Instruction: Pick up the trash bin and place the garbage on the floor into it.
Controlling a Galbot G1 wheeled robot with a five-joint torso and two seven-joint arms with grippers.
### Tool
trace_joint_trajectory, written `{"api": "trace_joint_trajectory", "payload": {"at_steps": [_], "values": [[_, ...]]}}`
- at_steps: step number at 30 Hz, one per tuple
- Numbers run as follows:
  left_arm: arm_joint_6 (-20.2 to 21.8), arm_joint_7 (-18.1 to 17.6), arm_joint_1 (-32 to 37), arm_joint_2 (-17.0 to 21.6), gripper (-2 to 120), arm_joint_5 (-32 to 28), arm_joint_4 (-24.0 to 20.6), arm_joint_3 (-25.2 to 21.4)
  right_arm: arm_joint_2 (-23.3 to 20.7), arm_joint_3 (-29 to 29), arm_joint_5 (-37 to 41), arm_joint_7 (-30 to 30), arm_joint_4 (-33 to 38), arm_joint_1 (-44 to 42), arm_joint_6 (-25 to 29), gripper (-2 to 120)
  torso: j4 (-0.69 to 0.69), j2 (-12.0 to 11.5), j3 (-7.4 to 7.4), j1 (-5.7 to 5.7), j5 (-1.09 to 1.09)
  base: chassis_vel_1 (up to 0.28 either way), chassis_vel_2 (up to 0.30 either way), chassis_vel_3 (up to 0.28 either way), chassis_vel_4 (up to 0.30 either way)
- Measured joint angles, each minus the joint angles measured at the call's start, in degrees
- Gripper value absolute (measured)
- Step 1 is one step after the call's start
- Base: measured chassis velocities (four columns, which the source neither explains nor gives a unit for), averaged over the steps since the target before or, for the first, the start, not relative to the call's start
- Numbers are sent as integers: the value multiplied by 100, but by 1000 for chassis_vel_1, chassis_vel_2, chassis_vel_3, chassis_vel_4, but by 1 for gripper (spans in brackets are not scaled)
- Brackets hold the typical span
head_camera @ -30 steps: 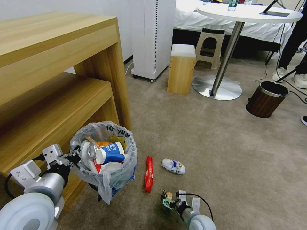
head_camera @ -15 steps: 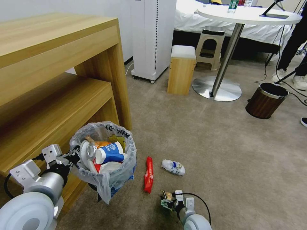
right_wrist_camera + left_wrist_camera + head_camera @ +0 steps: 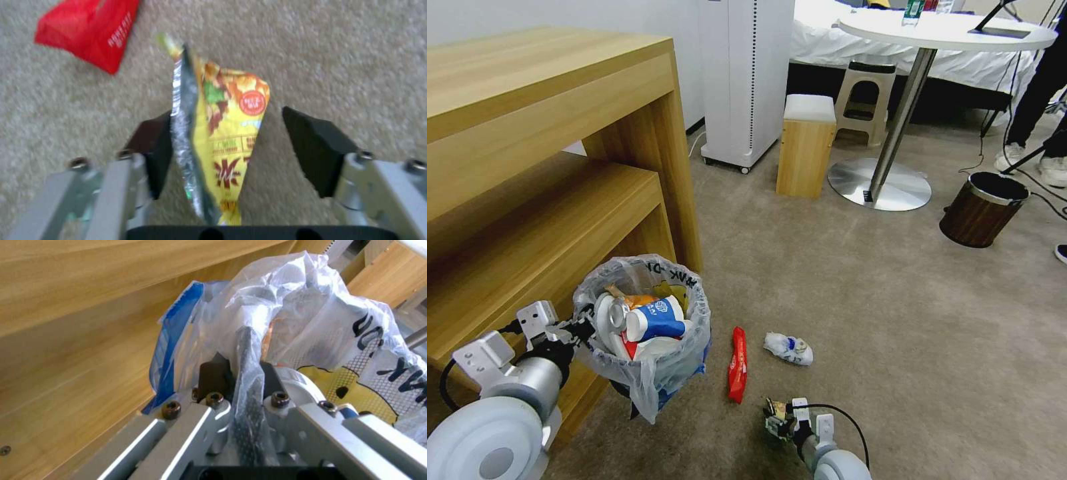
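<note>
**A:** Head view first, from your left: your left pincer (image 3: 575, 331) is clenched on the rim of the trash bin (image 3: 644, 333), pinching the bag liner (image 3: 307, 323) between its pads. The bin sits beside the wooden shelf unit (image 3: 547, 187) and is already piled with cups and a can.

**B:** So most of the job is done?

**A:** I'd judge it well along. You can count what is left on the floor (image 3: 860, 313): a red wrapper (image 3: 737, 363) just right of the bin, then a crumpled white wrapper (image 3: 788, 348) near it.

**B:** And your right side?

**A:** Your right pincer (image 3: 776, 423) is low over the carpet, nearest the robot. Its fingers (image 3: 318, 150) stand apart around a yellow snack wrapper (image 3: 225, 133); one pad touches the foil edge, the other is clear of it. I would call that closing, not yet a firm hold, though the wrapper stands upright between them.

**B:** Remaining, then?

**A:** By my reckoning, that yellow wrapper plus the two others.
</note>
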Motion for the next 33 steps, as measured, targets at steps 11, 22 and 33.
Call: {"api": "trace_joint_trajectory", "payload": {"at_steps": [11,22,33], "values": [[-8,4,-28,-31,2,16,41,38,-105,-50,12,59,98,-47,-216,20,2,0,0,0,-2,0,0,0,0],[-21,7,-30,-59,2,42,55,48,-194,-116,-60,-65,194,-69,-185,0,1,0,0,0,-2,0,0,0,0],[-32,10,-88,-21,2,50,147,109,-622,132,-33,-263,909,-124,152,0,0,-2,1,0,2,0,0,0,0]]}}
